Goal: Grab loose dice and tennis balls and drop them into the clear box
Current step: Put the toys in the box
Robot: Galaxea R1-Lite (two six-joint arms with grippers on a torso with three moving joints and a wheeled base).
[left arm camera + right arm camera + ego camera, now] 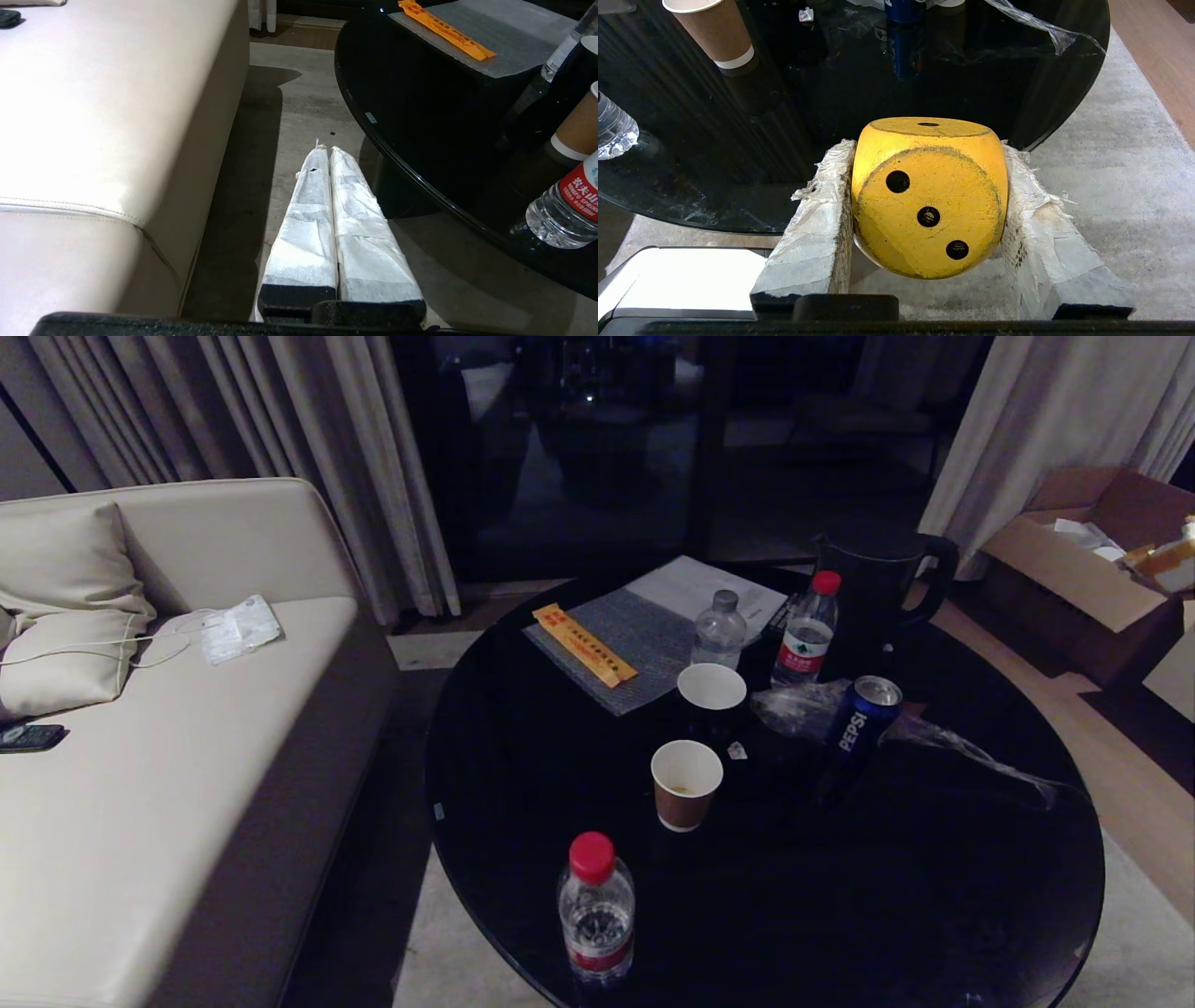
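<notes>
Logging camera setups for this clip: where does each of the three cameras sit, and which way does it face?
Head view: high on the robot, looking down at the round black table and sofa; no arm shows.
Left wrist view: behind the shut left tool, facing the floor between sofa and table.
Right wrist view: behind the right tool, which clamps the yellow die at the table's edge.
Shared: all three show the brown paper cup; head and left wrist share the orange packet.

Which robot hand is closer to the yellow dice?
Right. The right gripper is clamped on the yellow dice, one finger on each side. The left gripper is shut and empty, over the floor between sofa and black table.
</notes>
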